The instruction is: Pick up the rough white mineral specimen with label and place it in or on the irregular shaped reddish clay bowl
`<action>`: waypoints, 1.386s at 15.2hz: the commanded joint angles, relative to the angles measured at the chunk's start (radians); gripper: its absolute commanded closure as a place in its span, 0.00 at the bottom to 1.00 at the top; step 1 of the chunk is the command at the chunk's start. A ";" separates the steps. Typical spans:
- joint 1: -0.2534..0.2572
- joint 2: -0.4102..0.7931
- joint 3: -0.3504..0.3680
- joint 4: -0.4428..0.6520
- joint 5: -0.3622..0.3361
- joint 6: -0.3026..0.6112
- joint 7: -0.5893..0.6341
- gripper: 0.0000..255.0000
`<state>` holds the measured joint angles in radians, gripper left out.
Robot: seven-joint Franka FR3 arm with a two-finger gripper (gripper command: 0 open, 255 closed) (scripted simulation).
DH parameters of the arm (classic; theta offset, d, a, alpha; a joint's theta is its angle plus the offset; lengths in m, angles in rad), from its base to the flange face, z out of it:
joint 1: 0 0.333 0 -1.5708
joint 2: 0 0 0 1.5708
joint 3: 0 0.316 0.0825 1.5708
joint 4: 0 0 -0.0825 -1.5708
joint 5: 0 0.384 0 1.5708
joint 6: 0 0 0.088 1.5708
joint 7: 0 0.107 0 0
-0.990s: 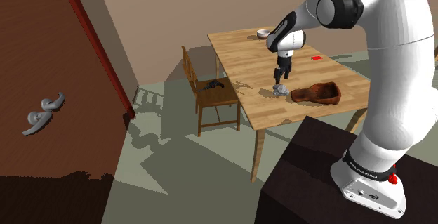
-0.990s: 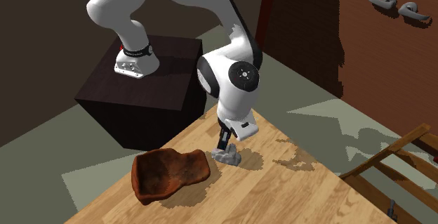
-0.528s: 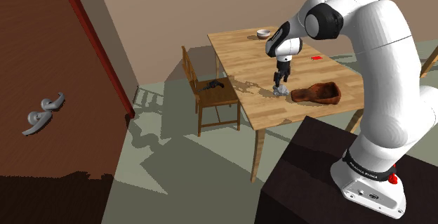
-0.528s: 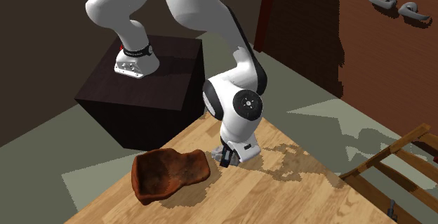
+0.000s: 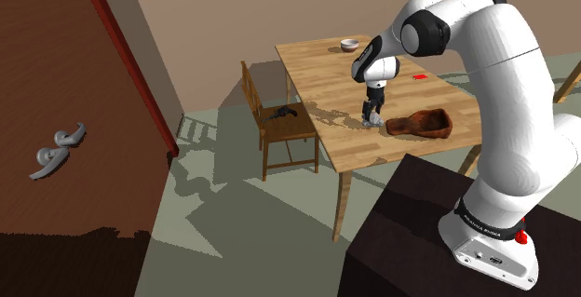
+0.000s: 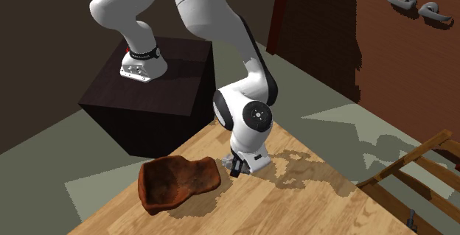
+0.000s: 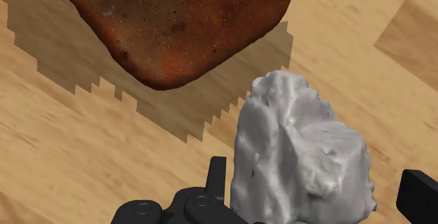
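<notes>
A rough pale grey-white mineral specimen (image 7: 298, 159) lies on the wooden table (image 5: 321, 72), a short way from the irregular reddish-brown clay bowl (image 7: 175, 19). My gripper (image 7: 317, 173) is open and lowered over the specimen, one black finger (image 7: 217, 177) close by one side and the other standing off the opposite side. In the shoulder view the gripper (image 5: 372, 116) is down at the table, with the bowl (image 5: 421, 123) just to its right. From the second exterior view the hand (image 6: 237, 169) hides most of the specimen (image 6: 227, 160), and the bowl (image 6: 177, 182) lies left of it.
A small round bowl (image 5: 349, 45) and a flat red item (image 5: 420, 77) sit farther back on the table. A wooden chair (image 5: 279, 128) with a dark object on its seat stands at the table's left. The dark stand (image 5: 438, 239) is at the lower right.
The hand has come down from above the specimen to table height, so its fingers now straddle the rock. The specimen and the bowl have not moved.
</notes>
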<state>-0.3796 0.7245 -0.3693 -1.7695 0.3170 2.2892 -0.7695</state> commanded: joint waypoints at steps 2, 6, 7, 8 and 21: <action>0.000 0.001 0.000 0.001 0.000 0.001 0.000 0.00; 0.000 0.001 0.000 0.000 0.000 0.001 0.000 1.00; 0.000 0.001 0.000 0.000 0.000 0.001 0.000 1.00; 0.001 0.000 0.000 -0.002 0.000 0.002 0.000 1.00; 0.017 -0.069 -0.023 -0.011 -0.026 -0.056 0.014 1.00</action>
<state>-0.3634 0.6629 -0.3894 -1.7818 0.2942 2.2416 -0.7563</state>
